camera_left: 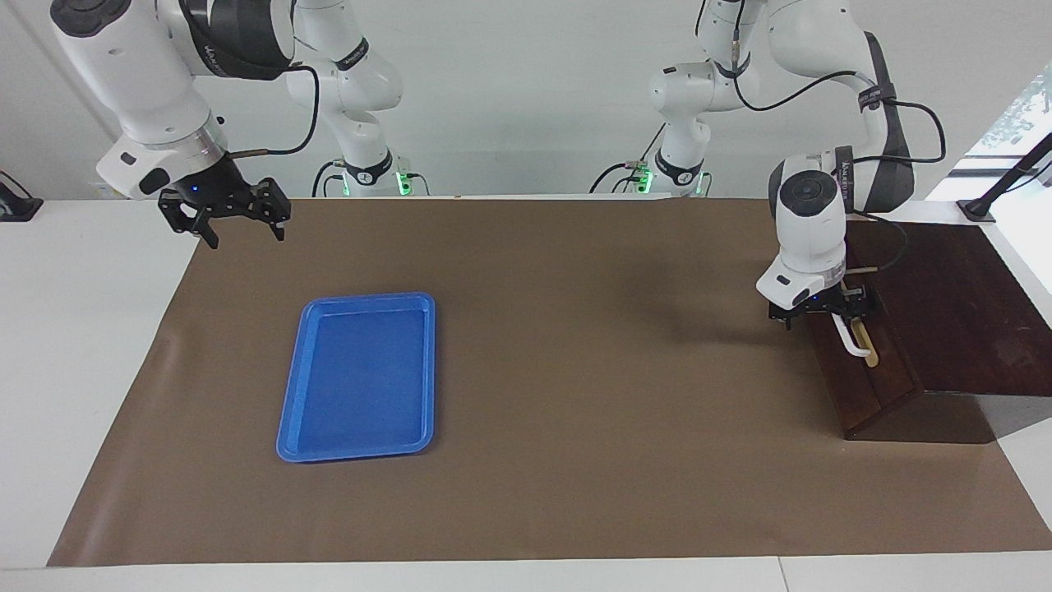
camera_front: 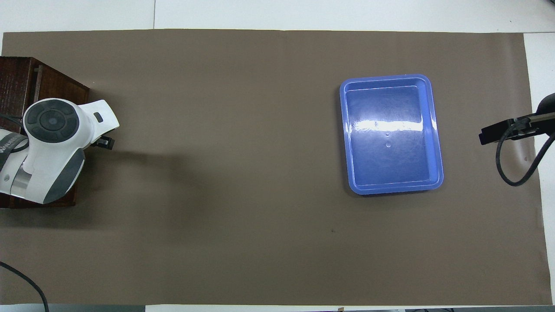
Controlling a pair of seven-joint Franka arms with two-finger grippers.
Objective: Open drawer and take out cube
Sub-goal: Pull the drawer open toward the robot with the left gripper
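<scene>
**Left gripper at the drawer handle, drawer not yet opened**

The drawer (camera_left: 863, 362) sits shut in the front of a dark wooden box (camera_left: 945, 304) at the left arm's end of the desk (camera_left: 82, 345), on a brown mat (camera_left: 575, 370). Its white bar handle (camera_left: 851, 341) crosses a tan strip on the drawer front. The cube is not visible; it is presumably inside the closed drawer. The left gripper (camera_left: 822, 316) is down at the upper end of the handle, fingers apart, apparently straddling the bar but not clamped on it. The drawer is judged rigid and fairly light, sliding straight out; the bar, stiff and smooth, is the natural hold, best taken near its middle so the pull does not skew. The cube should be light and hard, gripped across two flat faces. A blue tray (camera_left: 362, 378) lies well apart toward the right arm's end. The right gripper (camera_left: 238, 222) waits, fingers apart, above the mat's edge.
</scene>
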